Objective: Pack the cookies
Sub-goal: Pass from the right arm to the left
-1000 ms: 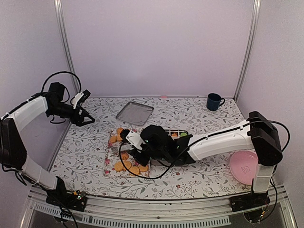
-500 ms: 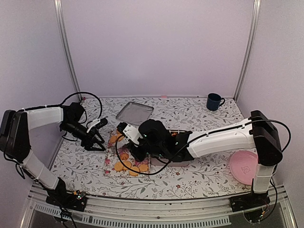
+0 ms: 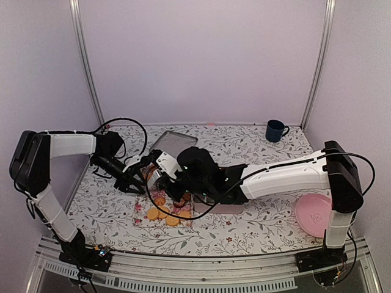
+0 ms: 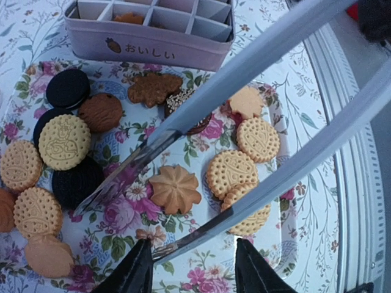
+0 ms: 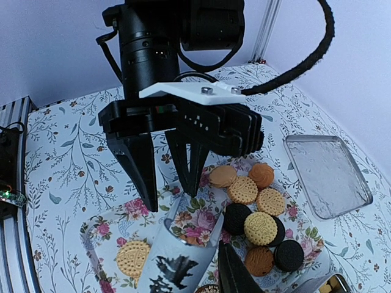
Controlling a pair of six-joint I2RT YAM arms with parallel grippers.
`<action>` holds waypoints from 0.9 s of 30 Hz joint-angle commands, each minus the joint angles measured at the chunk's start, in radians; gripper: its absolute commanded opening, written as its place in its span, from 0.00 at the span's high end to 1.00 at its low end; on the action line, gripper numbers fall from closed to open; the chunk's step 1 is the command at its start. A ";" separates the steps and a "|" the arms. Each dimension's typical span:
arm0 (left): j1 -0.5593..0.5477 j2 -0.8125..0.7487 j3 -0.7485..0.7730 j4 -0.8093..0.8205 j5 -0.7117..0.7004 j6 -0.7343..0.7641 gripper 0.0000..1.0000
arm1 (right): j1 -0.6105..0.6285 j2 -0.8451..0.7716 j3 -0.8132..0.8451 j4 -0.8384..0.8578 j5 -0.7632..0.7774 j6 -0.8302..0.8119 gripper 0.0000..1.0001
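From the left, the left arm has swung in off the wall within the last second and dropped low. Its pincer (image 5: 171,196) now hangs spread over the floral tray (image 4: 122,213). The cookies (image 4: 64,141) lie loose on that tray at the front-left of the worktop (image 3: 256,226): golden rounds, dark sandwich ones and a flower-shaped piece. A silvery pair of tongs (image 4: 201,110) slants across them, its tips just beside the left fingers (image 5: 142,177); we cannot tell whether they touch. The right pincer (image 3: 157,177), which the other arm has moved in to meet, seems pressed onto the tongs' handle end. Just right of the tray stands the lilac divided box (image 4: 153,52), with something orange in one cell. Far right sits a pink plate (image 3: 313,215). We judge a hand-over of the tool is at hand, and most packing remains.
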 commanded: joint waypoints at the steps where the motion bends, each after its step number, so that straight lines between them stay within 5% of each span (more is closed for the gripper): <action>1: -0.017 0.030 0.029 -0.039 0.021 0.123 0.56 | -0.011 -0.015 0.032 0.011 -0.011 0.022 0.78; 18: -0.066 0.055 0.049 -0.118 0.043 0.182 0.93 | -0.027 -0.025 0.027 0.001 -0.042 0.040 0.78; 27: -0.079 0.010 0.072 -0.192 0.121 0.172 1.00 | -0.071 -0.129 -0.136 0.163 -0.188 0.136 0.47</action>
